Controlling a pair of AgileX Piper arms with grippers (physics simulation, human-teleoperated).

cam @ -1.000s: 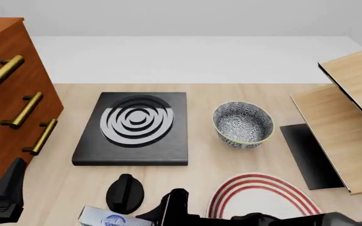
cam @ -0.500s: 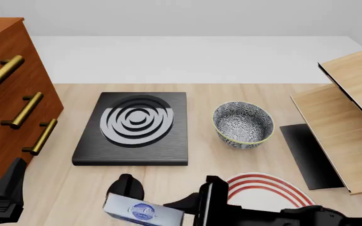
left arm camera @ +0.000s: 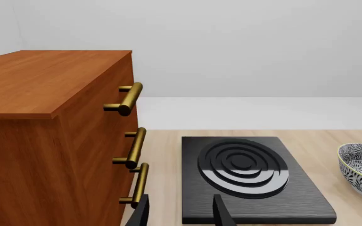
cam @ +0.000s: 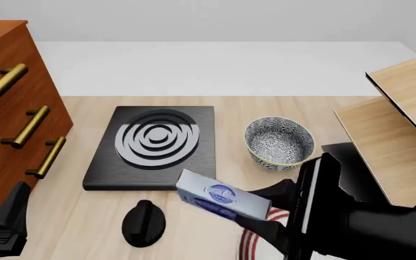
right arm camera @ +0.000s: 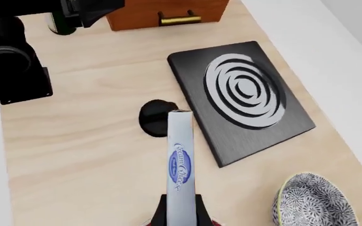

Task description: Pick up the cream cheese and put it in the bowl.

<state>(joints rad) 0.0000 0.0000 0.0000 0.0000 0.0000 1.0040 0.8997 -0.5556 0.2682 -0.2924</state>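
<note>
The right pincer (cam: pixel 255 208) grips the cream cheese (cam: pixel 221 196) at lower center; carry it level toward the bowl (cam: pixel 279 142) at upper right and release low. The left pincer (left arm camera: pixel 179 214) sits open, empty.

The hob (cam: pixel 154 146) is set mid-table, with the bowl (cam: pixel 279 142) just to its right and the dresser (cam: pixel 9 119) at far left. Nearer — the knob (cam: pixel 143 222) sits left, the plate (cam: pixel 255 238) right. The cream cheese (cam: pixel 221 196) is held above the table between them, in the right gripper (cam: pixel 266 214).
</note>
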